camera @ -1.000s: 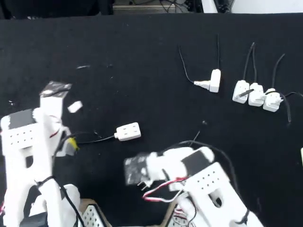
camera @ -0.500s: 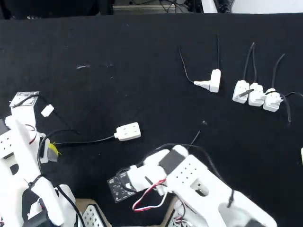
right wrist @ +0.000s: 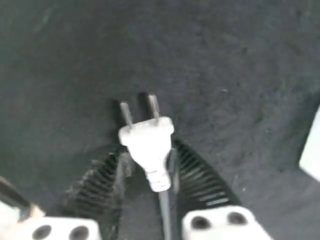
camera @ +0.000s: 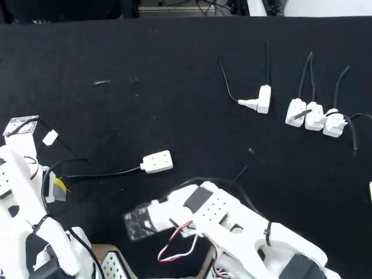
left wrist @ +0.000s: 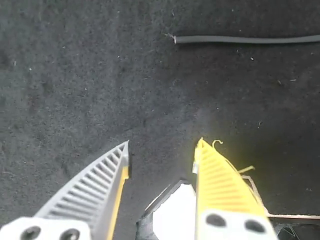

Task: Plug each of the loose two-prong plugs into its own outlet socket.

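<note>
Right gripper (right wrist: 149, 149) clamps two-prong plug (right wrist: 148, 142), long axis along fingers (right wrist: 195, 175), prongs pointing outward; left gripper (left wrist: 163, 145) fingers (left wrist: 100, 180) parted, empty.

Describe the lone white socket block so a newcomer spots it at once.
On the black cloth table, look near the front middle, just beyond the right gripper holding a white two-prong plug. The small white rectangular socket block lies alone there, thin black cord trailing leftward; the other white plug pieces cluster far right.
</note>
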